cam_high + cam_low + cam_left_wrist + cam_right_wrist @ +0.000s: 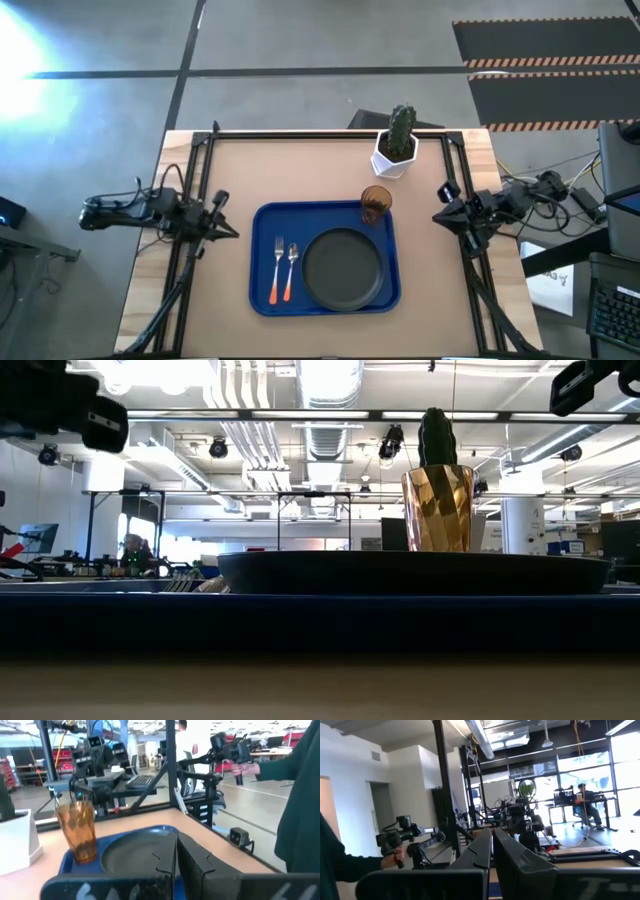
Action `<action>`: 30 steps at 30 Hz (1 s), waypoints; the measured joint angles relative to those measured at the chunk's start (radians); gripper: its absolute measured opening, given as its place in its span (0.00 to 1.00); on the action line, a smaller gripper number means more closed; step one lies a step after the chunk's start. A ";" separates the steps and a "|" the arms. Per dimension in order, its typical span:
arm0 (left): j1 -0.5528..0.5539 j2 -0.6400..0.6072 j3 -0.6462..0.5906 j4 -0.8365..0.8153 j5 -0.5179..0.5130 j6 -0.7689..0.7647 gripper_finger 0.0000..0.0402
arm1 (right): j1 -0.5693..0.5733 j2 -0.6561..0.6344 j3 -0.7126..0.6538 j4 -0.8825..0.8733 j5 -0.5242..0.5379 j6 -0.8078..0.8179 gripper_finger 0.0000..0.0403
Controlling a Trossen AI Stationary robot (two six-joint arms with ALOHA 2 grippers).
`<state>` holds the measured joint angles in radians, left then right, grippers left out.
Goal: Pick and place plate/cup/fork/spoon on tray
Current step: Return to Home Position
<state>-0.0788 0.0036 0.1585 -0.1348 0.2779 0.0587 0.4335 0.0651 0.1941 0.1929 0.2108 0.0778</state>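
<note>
The blue tray (262, 222) lies at the table's middle near side. On it rest the black plate (343, 268), the fork (277, 270) and the spoon (291, 270) side by side left of the plate, and the amber cup (375, 204) upright at the tray's far right corner. The cup (79, 831) and plate (135, 854) also show in the left wrist view. My left gripper (232, 232) hovers at the table's left side, shut and empty. My right gripper (440, 217) hovers at the right side, shut and empty.
A white faceted pot with a green cactus (397, 145) stands on the table beyond the cup. A black frame (330, 134) runs along the table's far and side edges. A person holding a hand-held device (235, 755) stands at the table's near side.
</note>
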 joint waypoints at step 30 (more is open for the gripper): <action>0.000 -0.004 -0.137 0.182 0.028 -0.054 0.00 | -0.092 -0.065 -0.074 0.029 0.133 -0.103 0.02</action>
<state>-0.0788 -0.0006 0.0219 0.0470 0.3061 0.0044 0.3412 0.0002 0.1203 0.2223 0.3438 -0.0248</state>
